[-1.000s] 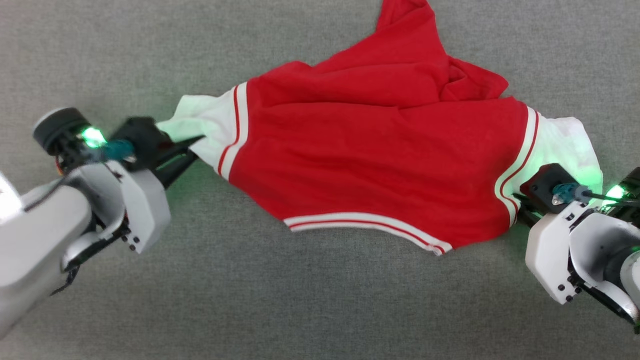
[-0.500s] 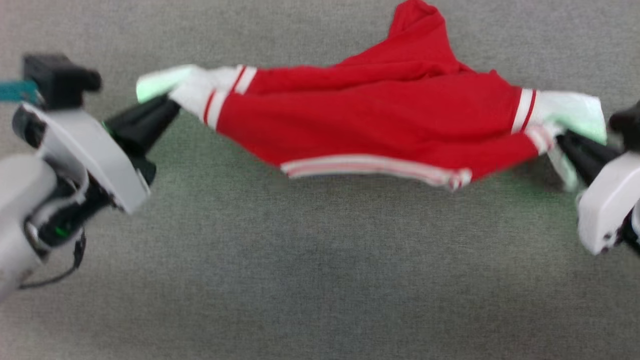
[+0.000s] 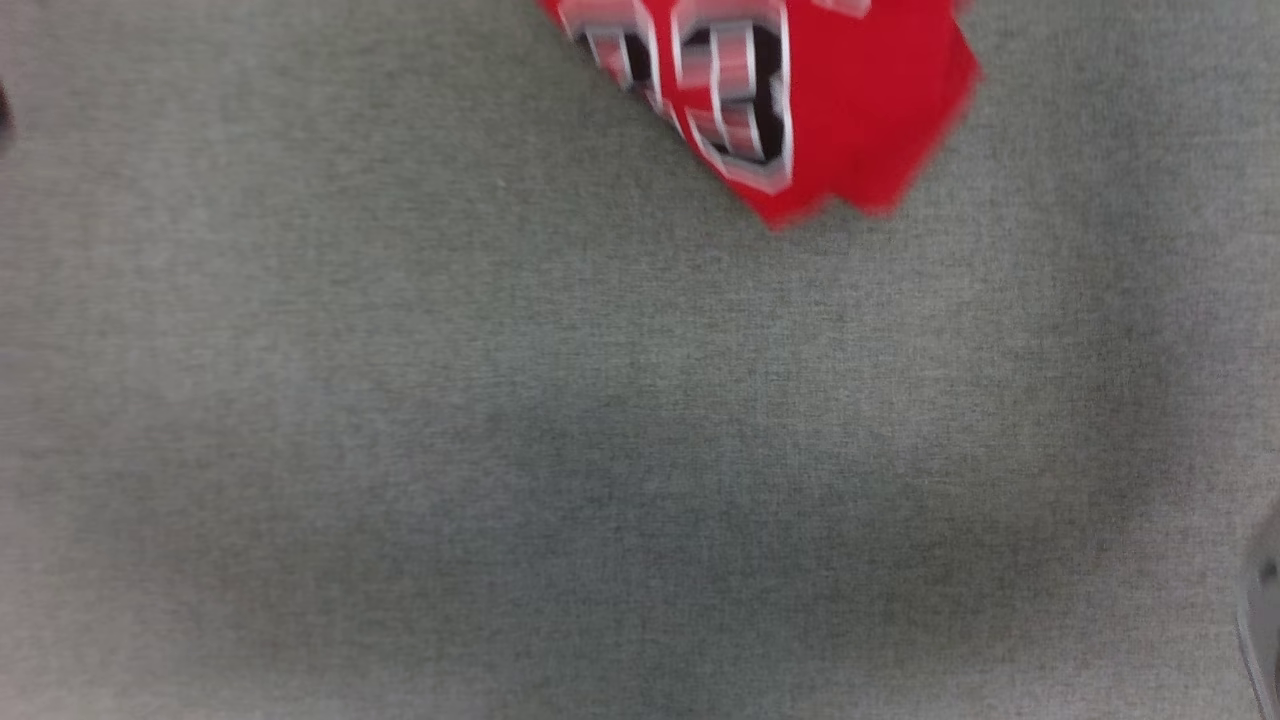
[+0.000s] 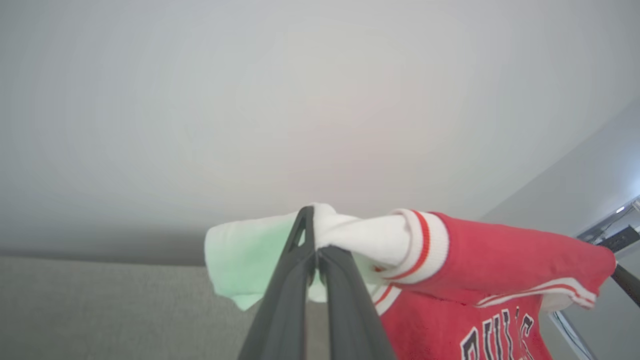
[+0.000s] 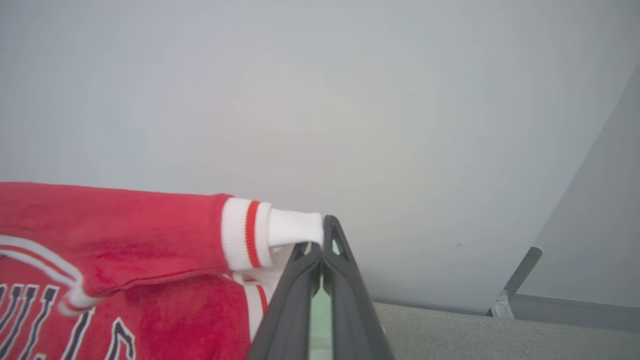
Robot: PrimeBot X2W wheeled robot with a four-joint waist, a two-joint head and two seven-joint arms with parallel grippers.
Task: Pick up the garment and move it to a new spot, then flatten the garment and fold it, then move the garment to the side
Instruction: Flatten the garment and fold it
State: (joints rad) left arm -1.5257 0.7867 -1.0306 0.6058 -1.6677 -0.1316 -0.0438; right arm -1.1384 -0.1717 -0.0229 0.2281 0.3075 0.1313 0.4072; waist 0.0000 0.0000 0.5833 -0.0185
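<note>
Grey surface (image 3: pixel 600 450) below — red, white-sleeved garment (image 4: pixel 500 260) hangs between raised left gripper (image 4: pixel 312 240) and right gripper (image 5: pixel 322 250), each pinching a sleeve (image 4: pixel 240 260).

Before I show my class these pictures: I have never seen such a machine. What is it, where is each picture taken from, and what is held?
It is a wheeled robot with two arms. One picture looks down from its head at a grey surface, with part of the red garment, blurred, at the top. The other two come from cameras on its wrists, looking along each hand's two dark fingers. The left hand is shut on one white sleeve, the right hand on the other sleeve, so the garment hangs stretched between them.
</note>
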